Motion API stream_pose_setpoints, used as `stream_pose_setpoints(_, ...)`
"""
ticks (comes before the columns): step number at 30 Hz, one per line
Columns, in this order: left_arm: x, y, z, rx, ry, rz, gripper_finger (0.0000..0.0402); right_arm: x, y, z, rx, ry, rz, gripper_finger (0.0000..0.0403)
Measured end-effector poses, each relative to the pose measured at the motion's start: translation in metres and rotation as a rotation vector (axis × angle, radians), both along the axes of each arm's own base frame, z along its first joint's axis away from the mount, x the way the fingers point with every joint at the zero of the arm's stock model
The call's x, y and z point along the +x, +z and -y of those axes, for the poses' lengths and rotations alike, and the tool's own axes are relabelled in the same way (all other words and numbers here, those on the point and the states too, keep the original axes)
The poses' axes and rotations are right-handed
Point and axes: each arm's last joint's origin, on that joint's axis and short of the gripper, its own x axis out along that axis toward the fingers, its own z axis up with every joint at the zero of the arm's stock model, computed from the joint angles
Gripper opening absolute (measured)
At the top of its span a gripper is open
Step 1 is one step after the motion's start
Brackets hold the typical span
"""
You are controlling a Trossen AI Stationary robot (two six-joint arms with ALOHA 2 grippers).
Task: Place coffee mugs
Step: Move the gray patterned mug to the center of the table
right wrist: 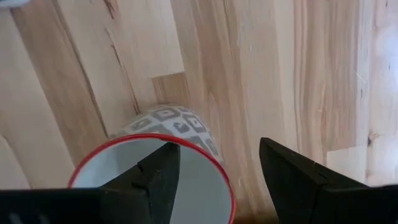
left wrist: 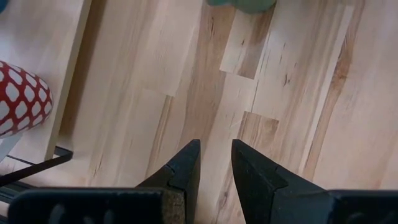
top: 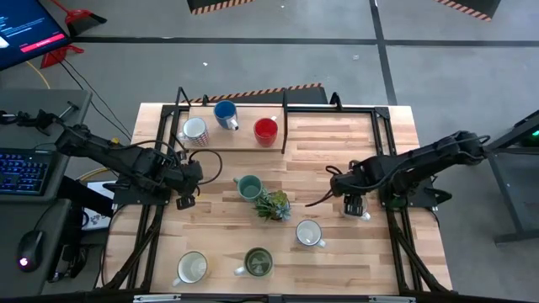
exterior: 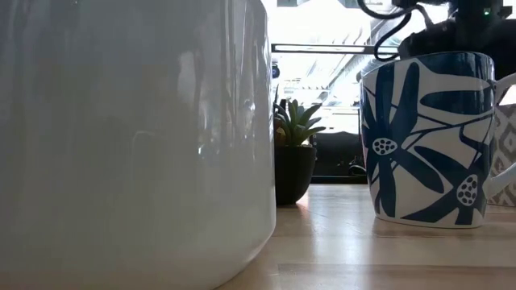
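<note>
Over the table's [top: 337,143] left side my left tool [left wrist: 214,163] hangs with a narrow gap, holding nothing. Rightward, my right tool [right wrist: 217,171] gapes around a red-rimmed mug's [right wrist: 171,124] wall; I'd close squarely, then lift straight.

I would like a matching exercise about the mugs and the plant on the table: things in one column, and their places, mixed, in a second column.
Things:
1. blue mug
2. teal mug
3. olive green mug
4. mug with grey pattern and red rim

Places:
A. near the table's front edge, beside a white mug
B. directly under the open right gripper
C. on the back shelf, next to the red mug
D. mid-table, close to the small plant

Pairs: 1-C, 2-D, 3-A, 4-B
</note>
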Motion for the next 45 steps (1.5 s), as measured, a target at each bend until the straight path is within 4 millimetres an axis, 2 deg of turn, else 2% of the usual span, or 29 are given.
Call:
stream_pose_setpoints(19, 0.0, 0.0, 0.0, 0.001, -0.002, 0.0, 0.0081, 0.014, -0.023, -0.005, 0.036, 0.036, -0.129, 0.019)
stream_pose_setpoints(25, 0.0, 0.0, 0.0, 0.001, -0.002, 0.0, 0.0081, 0.017, -0.028, -0.006, 0.032, -0.012, -0.151, 0.0137)
stream_pose_setpoints(33, 0.0, 0.0, 0.0, 0.001, -0.002, -0.001, 0.0081, 0.017, -0.028, -0.006, 0.044, -0.134, -0.15, 0.0012)
stream_pose_setpoints(39, 0.0, 0.0, 0.0, 0.005, -0.001, 0.001, 0.0081, 0.018, -0.028, -0.005, 0.051, -0.282, -0.127, 0.0004)
stream_pose_setpoints(45, 0.001, 0.0, 0.0, 0.012, 0.002, 0.015, 0.0081, 0.026, -0.027, 0.001, 0.08, -0.513, -0.056, 0.0002)
